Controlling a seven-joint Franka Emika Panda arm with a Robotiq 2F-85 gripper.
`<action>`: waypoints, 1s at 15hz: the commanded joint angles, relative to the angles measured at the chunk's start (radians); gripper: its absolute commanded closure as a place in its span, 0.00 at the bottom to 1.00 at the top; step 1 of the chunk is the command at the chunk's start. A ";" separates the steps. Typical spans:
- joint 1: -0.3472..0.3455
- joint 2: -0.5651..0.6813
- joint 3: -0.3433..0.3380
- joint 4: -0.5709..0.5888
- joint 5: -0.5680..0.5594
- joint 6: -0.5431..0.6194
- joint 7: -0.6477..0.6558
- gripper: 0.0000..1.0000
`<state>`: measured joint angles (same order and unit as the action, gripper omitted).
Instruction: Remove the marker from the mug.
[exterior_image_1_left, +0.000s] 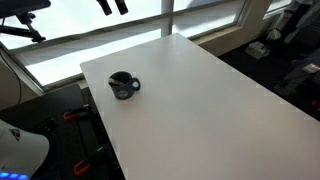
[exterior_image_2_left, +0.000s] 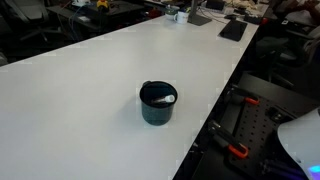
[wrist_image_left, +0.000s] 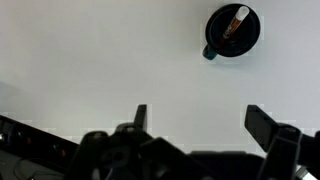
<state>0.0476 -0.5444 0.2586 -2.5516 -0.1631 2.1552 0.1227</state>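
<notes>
On white bench (exterior_image_1_left: 220, 110), squat dark-blue glazed mug (wrist_image_left: 222, 38) is holding pale marker (wrist_image_left: 238, 19); end effector (wrist_image_left: 200, 125) is hovering high above, jaws apart.

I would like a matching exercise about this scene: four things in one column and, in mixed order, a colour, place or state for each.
Things:
1. mug
2. marker
3. table
4. fingers

Descriptions:
a. white
b. wide apart, holding nothing
c. dark, with a side handle
d. inside the mug

Pairs: 1-c, 2-d, 3-a, 4-b
</notes>
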 joint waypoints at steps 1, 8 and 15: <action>0.024 0.004 -0.022 0.002 -0.014 -0.005 0.011 0.00; 0.041 0.036 -0.052 -0.020 0.027 0.024 -0.023 0.00; 0.083 0.258 -0.180 0.014 0.168 0.040 -0.258 0.00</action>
<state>0.1078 -0.3843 0.1214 -2.5747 -0.0454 2.1784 -0.0410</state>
